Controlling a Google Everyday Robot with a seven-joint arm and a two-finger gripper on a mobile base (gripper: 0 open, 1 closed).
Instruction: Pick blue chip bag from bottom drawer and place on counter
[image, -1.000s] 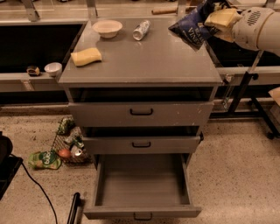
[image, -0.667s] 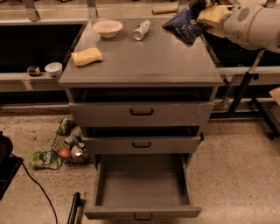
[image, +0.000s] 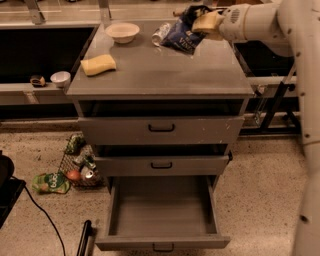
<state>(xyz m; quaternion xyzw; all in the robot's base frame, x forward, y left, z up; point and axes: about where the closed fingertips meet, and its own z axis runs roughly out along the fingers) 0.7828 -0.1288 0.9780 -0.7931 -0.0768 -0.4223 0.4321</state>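
The blue chip bag (image: 183, 36) is a dark-blue foil packet with white lettering. My gripper (image: 204, 21) is shut on its upper edge at the back right of the counter (image: 160, 72). The bag hangs tilted with its lower corner at or just above the counter top. The white arm reaches in from the right. The bottom drawer (image: 161, 212) is pulled out toward me and shows a bare grey inside. Its dark handle (image: 163, 247) is at the front edge.
A white bowl (image: 122, 32), a silver can (image: 160, 34) and a yellow sponge (image: 98, 64) lie on the counter. The two upper drawers (image: 161, 128) are slightly ajar. A wire basket and a green packet (image: 51, 182) lie on the floor at left. Dark benches flank the cabinet.
The gripper has carried the blue chip bag leftward and down from above the counter's right edge to over its back right part.
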